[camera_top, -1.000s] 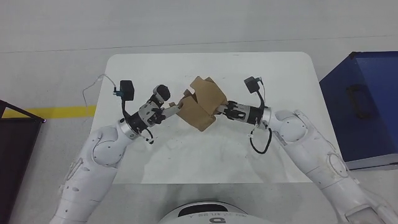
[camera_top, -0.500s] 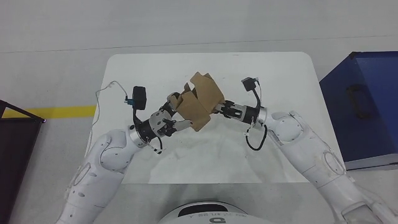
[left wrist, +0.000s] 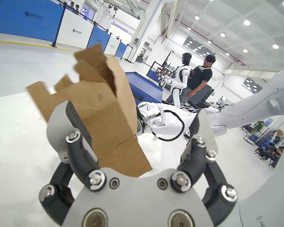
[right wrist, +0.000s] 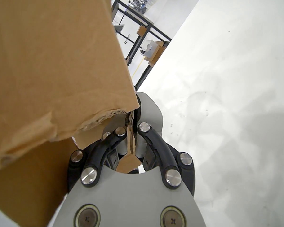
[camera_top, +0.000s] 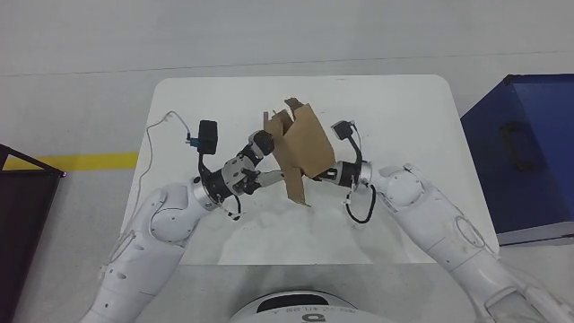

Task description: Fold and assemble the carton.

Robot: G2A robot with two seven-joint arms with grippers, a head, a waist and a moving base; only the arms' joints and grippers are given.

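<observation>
The brown cardboard carton (camera_top: 303, 146) stands tilted on edge over the middle of the white table (camera_top: 404, 108), flaps ragged at its far end. My right gripper (camera_top: 315, 177) is shut on a thin flap at the carton's near right edge; in the right wrist view the fingers (right wrist: 148, 109) pinch the cardboard sheet while the carton (right wrist: 49, 60) rises beside them. My left gripper (camera_top: 266, 161) is open at the carton's left side. In the left wrist view the carton (left wrist: 101, 109) sits between the spread fingers, against one finger (left wrist: 61, 119) and apart from the other.
A blue bin (camera_top: 529, 157) stands off the table's right side. A black frame (camera_top: 18, 188) stands beside the table at the left, by a yellow floor line (camera_top: 81, 160). Bare table lies in front of and behind the carton.
The carton has swung from lying slanted to standing more upright. My left gripper moved right, up to its left side, and stayed open. My right gripper shifted left and nearer, still holding.
</observation>
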